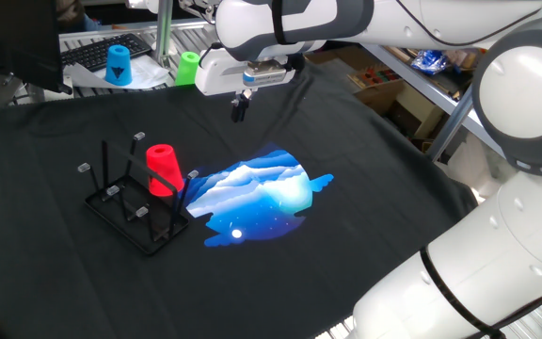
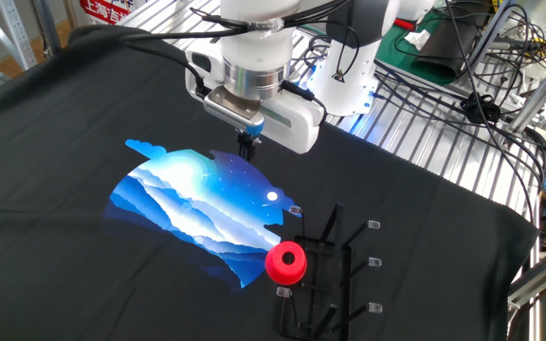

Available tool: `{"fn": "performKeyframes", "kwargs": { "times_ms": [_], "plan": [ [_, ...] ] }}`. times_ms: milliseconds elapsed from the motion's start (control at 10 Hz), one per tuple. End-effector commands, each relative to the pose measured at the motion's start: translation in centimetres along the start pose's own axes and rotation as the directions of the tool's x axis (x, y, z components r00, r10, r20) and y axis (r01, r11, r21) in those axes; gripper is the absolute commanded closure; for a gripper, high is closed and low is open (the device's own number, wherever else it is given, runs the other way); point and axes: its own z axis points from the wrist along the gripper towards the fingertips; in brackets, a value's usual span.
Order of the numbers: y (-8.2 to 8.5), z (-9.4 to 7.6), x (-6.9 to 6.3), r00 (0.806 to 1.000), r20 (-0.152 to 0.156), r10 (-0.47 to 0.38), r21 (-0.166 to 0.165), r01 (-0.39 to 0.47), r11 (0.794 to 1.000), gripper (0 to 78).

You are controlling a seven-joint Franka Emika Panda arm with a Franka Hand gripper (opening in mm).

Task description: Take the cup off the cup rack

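Note:
The red cup (image 1: 164, 169) sits upside down on a peg of the black wire cup rack (image 1: 132, 209) at the left of the black cloth. It also shows in the other fixed view (image 2: 286, 262), on the rack (image 2: 335, 275). My gripper (image 1: 240, 108) hangs above the cloth, well behind and to the right of the rack. Its fingers look pressed together and hold nothing. In the other fixed view the gripper (image 2: 247, 146) is above the far edge of the blue print.
A blue and white print (image 1: 257, 195) lies on the black cloth next to the rack. A blue cup (image 1: 118, 65) and a green cup (image 1: 188, 67) stand beyond the cloth's far edge. A metal grid shelf with cables (image 2: 444, 104) borders the cloth.

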Motion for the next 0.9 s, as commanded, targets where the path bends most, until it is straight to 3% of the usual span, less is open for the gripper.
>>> {"fn": "performKeyframes", "kwargs": {
  "times_ms": [100, 200, 900],
  "plan": [
    [0.00, 0.00, 0.00, 0.993, -0.011, 0.117, -0.121, -0.118, 0.986, 77.6],
    [0.00, -0.01, 0.00, 0.993, -0.008, 0.115, -0.080, -0.115, 0.990, 77.6],
    [0.56, -0.22, -0.48, 0.987, -0.017, 0.158, -0.092, -0.159, 0.983, 77.6]
  ]
}}
